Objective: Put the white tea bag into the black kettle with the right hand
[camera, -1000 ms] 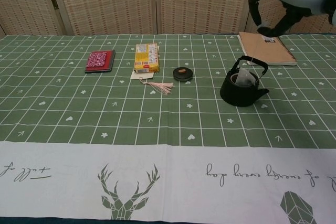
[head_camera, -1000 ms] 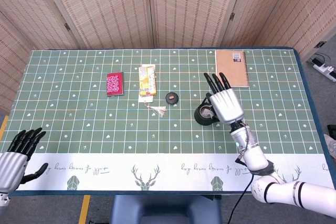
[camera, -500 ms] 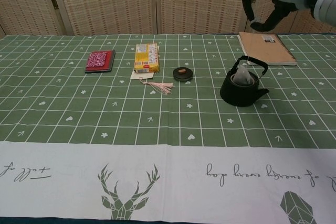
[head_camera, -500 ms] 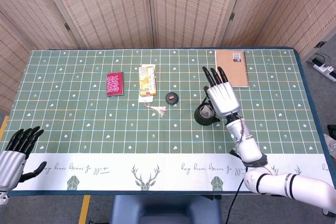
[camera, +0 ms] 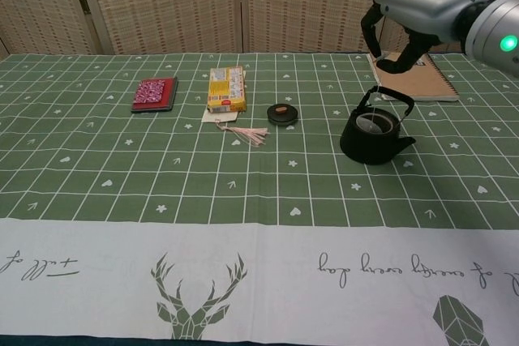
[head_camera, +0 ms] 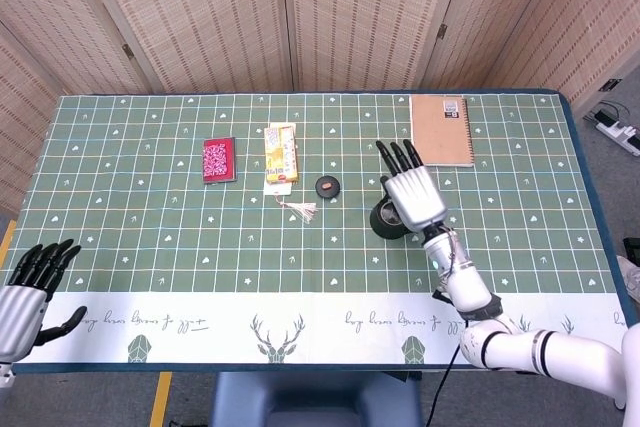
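Note:
The black kettle point(camera: 375, 132) stands right of the table's middle with its handle upright. A pale shape that looks like the white tea bag point(camera: 378, 123) lies low in its mouth. My right hand point(camera: 418, 7) hovers above and just behind the kettle, fingers apart and curved downward, holding the tea bag's string. In the head view the right hand point(head_camera: 411, 196) covers part of the kettle point(head_camera: 384, 220). My left hand point(head_camera: 30, 289) hangs at the table's near left corner with fingers spread and empty.
A small round black lid point(camera: 282, 113) lies left of the kettle. Further left are a yellow box point(camera: 226, 89) with a tasselled tag point(camera: 243, 133) and a red pouch point(camera: 154, 93). A brown notebook point(camera: 413, 74) lies behind the kettle.
My right hand has moved left and lower, to above the kettle. The tea bag, which stuck up out of the kettle's mouth, now sits lower inside. The left hand drifted slightly left.

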You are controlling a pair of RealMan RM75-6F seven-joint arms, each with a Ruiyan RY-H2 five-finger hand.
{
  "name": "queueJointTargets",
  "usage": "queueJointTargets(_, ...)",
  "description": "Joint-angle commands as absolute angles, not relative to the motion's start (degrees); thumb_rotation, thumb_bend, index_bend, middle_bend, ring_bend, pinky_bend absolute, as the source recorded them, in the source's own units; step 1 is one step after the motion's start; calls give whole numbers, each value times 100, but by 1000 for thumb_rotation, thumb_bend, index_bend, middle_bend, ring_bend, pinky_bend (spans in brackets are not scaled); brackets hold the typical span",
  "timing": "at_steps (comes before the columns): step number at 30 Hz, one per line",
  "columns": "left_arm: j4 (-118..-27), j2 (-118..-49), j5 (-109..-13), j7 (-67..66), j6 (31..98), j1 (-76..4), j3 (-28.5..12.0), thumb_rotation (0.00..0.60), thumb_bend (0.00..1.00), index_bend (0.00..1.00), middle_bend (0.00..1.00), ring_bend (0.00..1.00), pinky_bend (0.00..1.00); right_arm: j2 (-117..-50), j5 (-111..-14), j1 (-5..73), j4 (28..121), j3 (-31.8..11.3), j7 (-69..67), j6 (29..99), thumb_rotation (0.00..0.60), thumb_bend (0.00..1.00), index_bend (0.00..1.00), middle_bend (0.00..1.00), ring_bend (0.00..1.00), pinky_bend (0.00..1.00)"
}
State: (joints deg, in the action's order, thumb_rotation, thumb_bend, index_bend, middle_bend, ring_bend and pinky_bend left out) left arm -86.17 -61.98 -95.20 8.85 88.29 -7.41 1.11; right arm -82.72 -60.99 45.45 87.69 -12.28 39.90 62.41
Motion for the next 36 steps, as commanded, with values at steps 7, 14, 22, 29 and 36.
queueJointTargets(7,-8638,-6203,-9598,862,8862,-729,147,600,281,0,0,37,33,-8186,-6698,4287,9127,-734,4050,6495,600,397,581,0,0,0)
queueJointTargets(14,-8654,-6208,-9674,830,8902,-715,179,600,281,0,0,37,34,-8233,-6996,4106,9237,-403,4420,6661,600,397,581,0,0,0)
queueJointTargets(22,-8681,-6216,-9692,780,8905,-711,188,600,281,0,0,38,34,-8431,-7018,4006,9023,-241,4600,6565,600,397,581,0,0,0)
queueJointTargets(29,-8700,-6218,-9723,751,8904,-714,202,600,281,0,0,38,33,-8412,-6629,3934,9142,-197,4992,6411,600,398,272,0,0,0)
queueJointTargets(36,-8703,-6210,-9723,784,8918,-715,195,600,281,0,0,38,33,-8377,-6328,3959,9352,-220,5211,6282,600,398,56,0,0,0)
